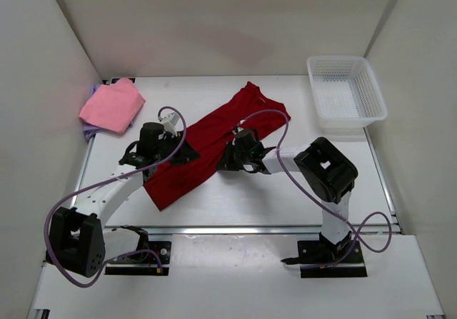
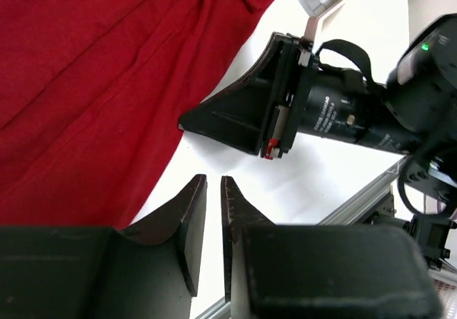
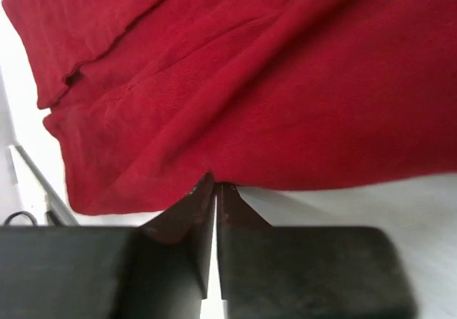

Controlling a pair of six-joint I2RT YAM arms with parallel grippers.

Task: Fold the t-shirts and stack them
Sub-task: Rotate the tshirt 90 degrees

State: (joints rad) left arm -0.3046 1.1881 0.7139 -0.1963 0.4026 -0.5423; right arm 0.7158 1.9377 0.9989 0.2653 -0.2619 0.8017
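The dark red t-shirt (image 1: 207,148) lies as a long diagonal band across the middle of the table. It fills the right wrist view (image 3: 250,83) and the left part of the left wrist view (image 2: 93,83). My right gripper (image 1: 223,163) is shut with its tips (image 3: 216,185) pinched on the shirt's near edge. My left gripper (image 1: 189,153) is slightly open and empty (image 2: 213,180), over bare table just off that same edge, facing the right gripper (image 2: 184,126). The pink t-shirt (image 1: 111,105) lies folded on the lavender t-shirt (image 1: 88,130) at the far left.
A white lattice basket (image 1: 346,94) stands at the far right of the table. White walls close in the left, back and right sides. A metal rail (image 1: 271,228) runs along the table's near edge by the arm bases.
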